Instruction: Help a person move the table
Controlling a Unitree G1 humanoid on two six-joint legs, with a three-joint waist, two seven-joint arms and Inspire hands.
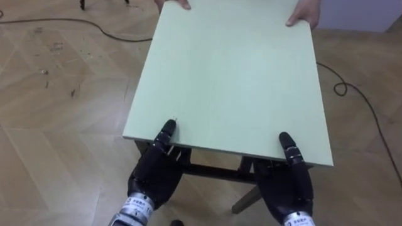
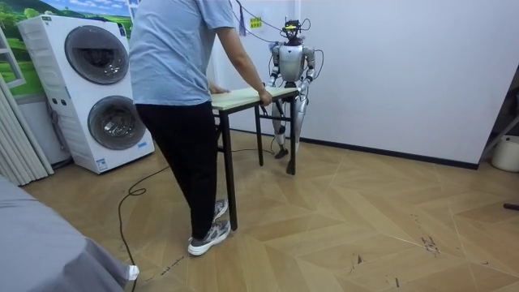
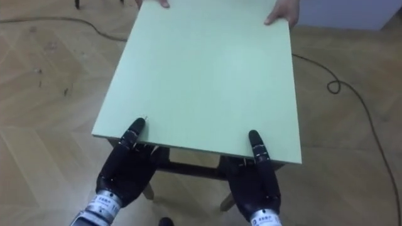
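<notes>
"Where is the pale green square table (image 1: pixel 232 75) with the smooth flat top?"

"Mid-frame, between the person (image 2: pixel 182 97) at the top and the robot at the bottom."

"Moved yet?"

"Both ends are held. I think the carrying is still left. The left hand (image 1: pixel 154 172) and right hand (image 1: pixel 292 179) clamp the near edge, thumbs on top."

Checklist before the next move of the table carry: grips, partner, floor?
1. Left hand clamps the table at its near edge, thumb on top: ok.
2. Right hand clamps the same edge: ok.
3. Person's hands hold the far edge: ok.
4. Cable lies on the floor to the table's right: not ok, possible snag.
5. Table legs off the floor: cannot tell.
</notes>
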